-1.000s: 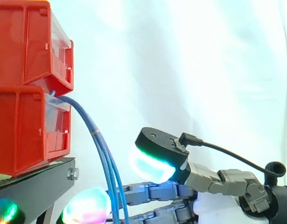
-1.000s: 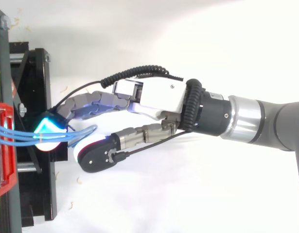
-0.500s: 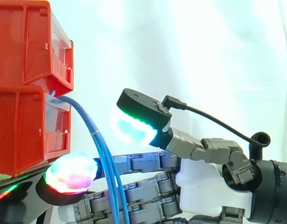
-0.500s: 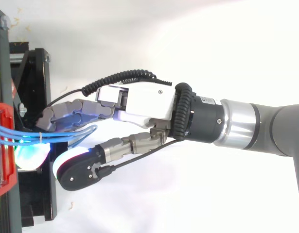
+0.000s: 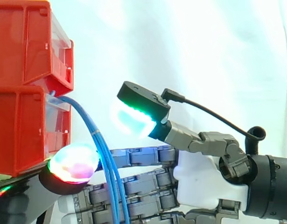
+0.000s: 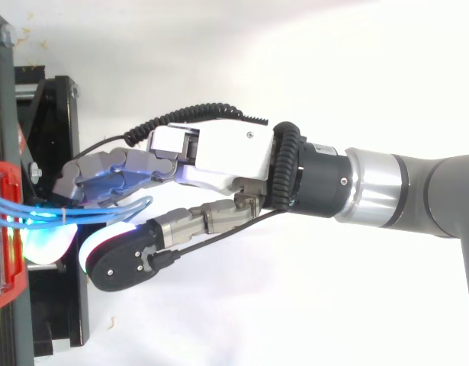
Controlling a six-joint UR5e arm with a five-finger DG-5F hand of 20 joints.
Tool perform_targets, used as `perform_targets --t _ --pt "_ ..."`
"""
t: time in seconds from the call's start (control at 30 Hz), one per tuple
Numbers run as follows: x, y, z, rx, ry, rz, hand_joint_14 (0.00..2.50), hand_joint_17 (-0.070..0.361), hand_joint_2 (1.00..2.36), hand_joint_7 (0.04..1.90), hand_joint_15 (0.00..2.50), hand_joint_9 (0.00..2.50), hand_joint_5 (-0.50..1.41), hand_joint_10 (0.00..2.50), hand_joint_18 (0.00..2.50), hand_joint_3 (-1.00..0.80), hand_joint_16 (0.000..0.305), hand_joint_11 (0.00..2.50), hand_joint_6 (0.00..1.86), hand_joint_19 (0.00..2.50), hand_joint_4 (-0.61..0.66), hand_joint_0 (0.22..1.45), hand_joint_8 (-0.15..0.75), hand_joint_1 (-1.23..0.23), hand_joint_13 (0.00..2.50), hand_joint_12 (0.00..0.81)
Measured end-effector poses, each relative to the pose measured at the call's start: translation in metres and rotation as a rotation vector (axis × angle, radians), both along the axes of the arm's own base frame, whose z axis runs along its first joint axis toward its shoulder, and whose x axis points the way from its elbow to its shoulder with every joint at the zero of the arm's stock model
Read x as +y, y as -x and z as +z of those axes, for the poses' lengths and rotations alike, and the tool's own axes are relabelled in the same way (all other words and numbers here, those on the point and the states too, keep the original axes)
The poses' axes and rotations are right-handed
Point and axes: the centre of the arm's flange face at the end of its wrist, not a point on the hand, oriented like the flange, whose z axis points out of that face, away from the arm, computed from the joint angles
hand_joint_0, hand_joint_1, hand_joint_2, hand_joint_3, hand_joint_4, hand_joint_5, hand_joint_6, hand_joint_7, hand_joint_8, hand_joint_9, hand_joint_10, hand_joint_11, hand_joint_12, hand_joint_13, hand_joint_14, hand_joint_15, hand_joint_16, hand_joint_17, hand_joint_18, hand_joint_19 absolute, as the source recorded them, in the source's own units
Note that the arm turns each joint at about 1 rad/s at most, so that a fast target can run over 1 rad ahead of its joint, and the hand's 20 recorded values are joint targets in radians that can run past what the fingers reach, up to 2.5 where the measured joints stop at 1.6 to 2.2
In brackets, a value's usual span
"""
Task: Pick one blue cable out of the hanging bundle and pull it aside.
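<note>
The hand is hovering level beside the red bins, with its fingers stretched straight, its thumb spread well apart, and nothing pinched. The blue cables are hanging from the lower bin and passing between the fingers and thumb.

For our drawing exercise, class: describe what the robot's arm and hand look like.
The hand has a white boxy palm shell and grey segmented metal fingers ending in thick black-backed pads glowing cyan, green and pink. The arm is a grey tube with a silver ring and black wrist collar.
</note>
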Motion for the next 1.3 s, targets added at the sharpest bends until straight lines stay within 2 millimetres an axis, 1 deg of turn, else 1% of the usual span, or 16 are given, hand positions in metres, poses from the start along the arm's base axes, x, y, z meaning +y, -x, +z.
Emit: perform_targets --t 0.43,0.8,1.0,1.1,1.3 --pt "-0.015 0.001 0.002 0.011 -0.009 -0.013 0.01 0.13 1.01 0.91 0.17 0.56 -0.14 0.0 0.44 -0.44 0.058 0.07 0.5 0.31 0.34 0.52 0.297 -0.51 0.46 0.358" --pt "-0.018 0.003 0.002 0.033 -0.004 -0.011 0.01 0.13 1.01 0.99 0.18 0.57 -0.14 0.0 0.45 -0.43 0.058 0.08 0.5 0.31 0.34 0.53 0.299 -0.53 0.47 0.355" --pt "-0.014 0.002 0.005 0.036 0.0 -0.001 0.01 0.128 1.01 1.09 0.18 0.59 -0.13 0.0 0.46 -0.41 0.057 0.1 0.5 0.31 0.3 0.54 0.297 -0.54 0.49 0.35" --pt "-0.012 0.002 0.005 0.037 -0.001 0.002 0.01 0.127 1.01 1.11 0.19 0.59 -0.12 0.0 0.46 -0.41 0.057 0.1 0.5 0.32 0.29 0.54 0.298 -0.55 0.49 0.352" --pt "-0.016 0.002 0.006 0.042 -0.001 0.007 0.01 0.127 1.01 1.14 0.19 0.6 -0.12 0.0 0.48 -0.41 0.057 0.12 0.5 0.31 0.28 0.54 0.3 -0.55 0.5 0.349"
